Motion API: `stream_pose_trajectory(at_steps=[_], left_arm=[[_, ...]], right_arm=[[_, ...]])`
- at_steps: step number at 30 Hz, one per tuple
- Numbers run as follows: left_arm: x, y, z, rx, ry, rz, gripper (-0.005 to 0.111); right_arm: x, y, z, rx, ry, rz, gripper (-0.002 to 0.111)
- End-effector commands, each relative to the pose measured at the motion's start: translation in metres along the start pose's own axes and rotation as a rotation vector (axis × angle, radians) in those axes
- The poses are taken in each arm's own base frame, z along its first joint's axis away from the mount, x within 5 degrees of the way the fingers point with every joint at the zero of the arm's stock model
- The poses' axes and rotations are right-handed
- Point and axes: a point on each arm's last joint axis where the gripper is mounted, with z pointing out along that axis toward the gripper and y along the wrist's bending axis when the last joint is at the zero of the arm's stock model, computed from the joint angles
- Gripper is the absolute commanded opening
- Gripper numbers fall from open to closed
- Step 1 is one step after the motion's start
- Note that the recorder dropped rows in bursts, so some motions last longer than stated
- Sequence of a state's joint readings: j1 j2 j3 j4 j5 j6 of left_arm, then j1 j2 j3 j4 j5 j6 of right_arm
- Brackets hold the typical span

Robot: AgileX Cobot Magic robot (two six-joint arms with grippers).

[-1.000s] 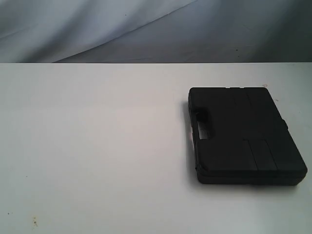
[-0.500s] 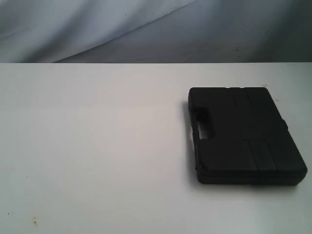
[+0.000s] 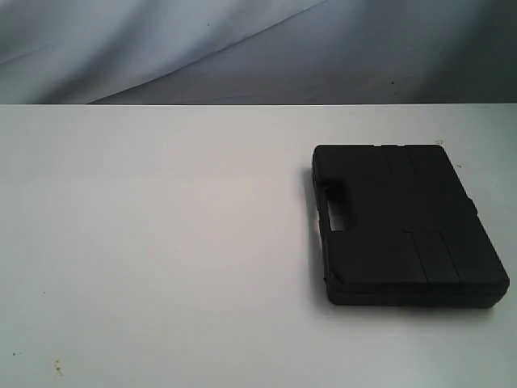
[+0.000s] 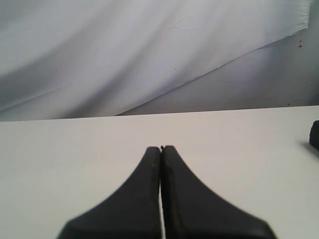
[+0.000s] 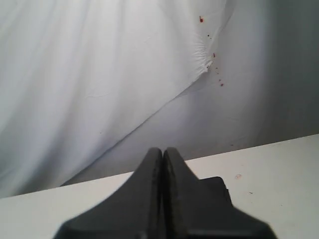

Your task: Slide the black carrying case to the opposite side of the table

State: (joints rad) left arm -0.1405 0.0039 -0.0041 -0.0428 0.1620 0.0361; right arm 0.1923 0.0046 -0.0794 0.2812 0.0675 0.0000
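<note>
The flat matte black case (image 3: 404, 226) lies on the right part of the white table (image 3: 161, 242), its handle cut-out on the edge facing left. Neither arm shows in the exterior view. In the left wrist view my left gripper (image 4: 161, 148) is shut with nothing in it, above bare table, and a corner of the case (image 4: 314, 134) peeks in at the picture's edge. In the right wrist view my right gripper (image 5: 162, 149) is shut and empty, with a corner of the case (image 5: 217, 186) just behind its fingers.
A grey-white cloth backdrop (image 3: 242, 48) hangs behind the table's far edge. Small specks mark the table near its front left corner (image 3: 56, 369). The table's left half holds no objects.
</note>
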Motion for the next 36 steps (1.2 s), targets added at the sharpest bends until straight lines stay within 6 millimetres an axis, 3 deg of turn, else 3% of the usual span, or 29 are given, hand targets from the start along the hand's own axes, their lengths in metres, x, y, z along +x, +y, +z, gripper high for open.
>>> stream_pose_trajectory(at_steps=[1,6,10,15,23,36], left_arm=[[0.000,0.000,0.000,-0.003,-0.008,-0.003,0.000],[0.000,0.000,0.000,-0.003,-0.008,-0.003,0.000],[0.000,0.000,0.000,-0.003,-0.008,-0.001,0.000],[0.000,0.000,0.000,-0.003,-0.008,-0.001,0.000],[0.000,0.000,0.000,-0.003,-0.008,-0.004,0.000],[0.000,0.000,0.000,-0.003,-0.008,-0.001,0.000]], right_arm=[[-0.022,0.010,-0.005,-0.033,0.004,0.074,0.000],[-0.038,0.018,-0.011,-0.067,0.017,0.061,0.000],[-0.044,0.023,-0.001,-0.068,0.151,0.003,0.000],[-0.053,0.031,0.023,-0.085,0.331,-0.035,0.000],[-0.077,0.046,0.072,-0.157,0.466,-0.006,0.000],[-0.086,0.052,0.132,-0.169,0.656,0.015,0.000]])
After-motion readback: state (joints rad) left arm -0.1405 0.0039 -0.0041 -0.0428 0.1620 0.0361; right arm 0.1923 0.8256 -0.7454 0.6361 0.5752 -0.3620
